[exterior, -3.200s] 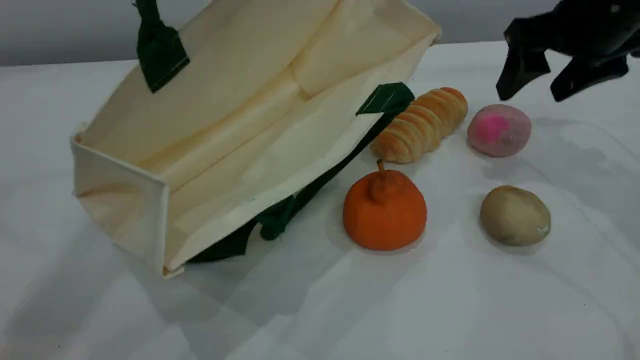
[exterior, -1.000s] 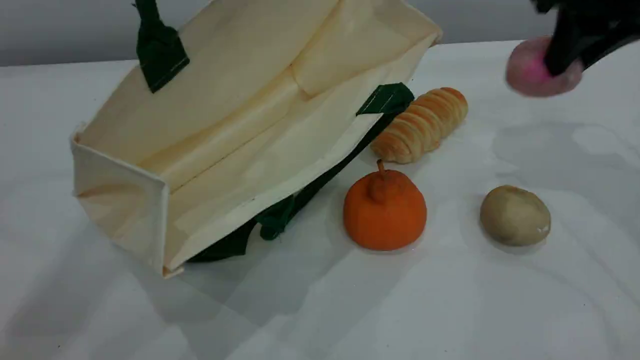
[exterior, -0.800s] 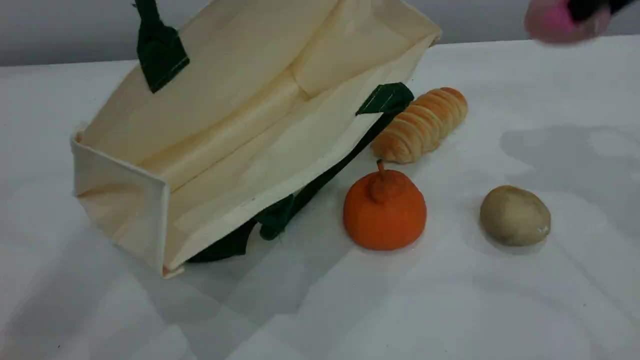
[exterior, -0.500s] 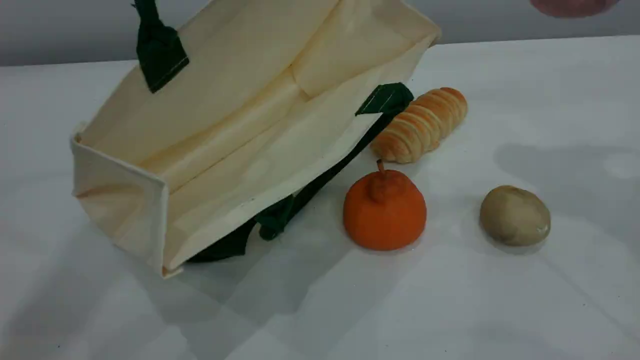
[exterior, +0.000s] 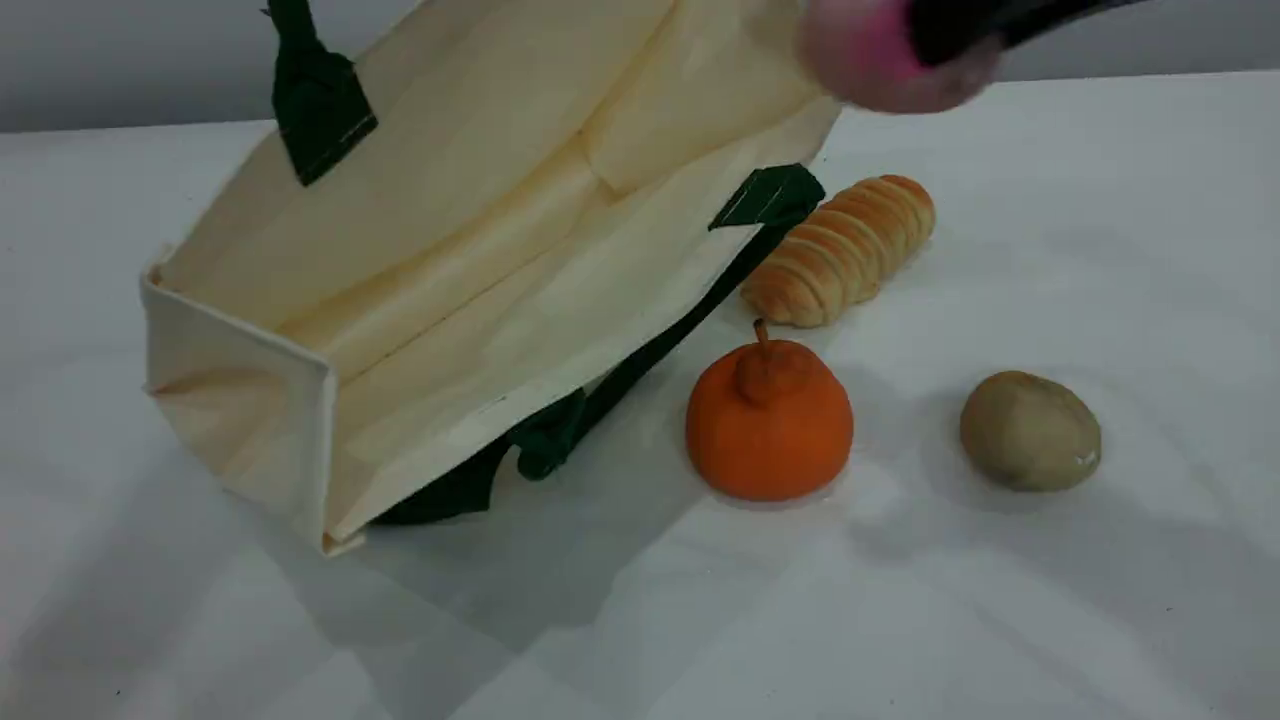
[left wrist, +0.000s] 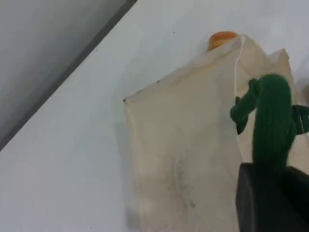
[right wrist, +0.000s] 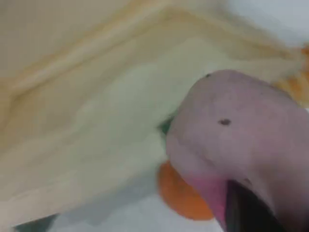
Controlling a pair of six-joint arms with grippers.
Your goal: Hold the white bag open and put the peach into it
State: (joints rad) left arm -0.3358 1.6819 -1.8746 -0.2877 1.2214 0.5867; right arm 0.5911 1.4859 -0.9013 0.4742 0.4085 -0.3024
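Note:
The white bag (exterior: 480,270) lies tilted on the table with its mouth gaping toward the camera. One dark green handle (exterior: 310,95) runs up out of the top edge. In the left wrist view my left gripper (left wrist: 275,181) is shut on that green rope handle (left wrist: 273,121), above the bag's cloth (left wrist: 188,154). The peach (exterior: 875,60), pale pink with a magenta patch, hangs blurred in the air over the bag's right end, and my right gripper (exterior: 950,30) is shut on it. Close up, the peach (right wrist: 241,140) fills the right wrist view beside a dark fingertip (right wrist: 246,212).
A ribbed golden bread roll (exterior: 845,250) lies against the bag's right side. An orange stemmed fruit (exterior: 768,425) and an olive-brown lump (exterior: 1030,430) sit on the white table (exterior: 1100,250) to the right. The bag's second handle (exterior: 560,430) trails beneath its front edge.
My right gripper lifted the peach off the table, rose past the top edge, then swung left to above the bag's right end. Bag and left grip unchanged.

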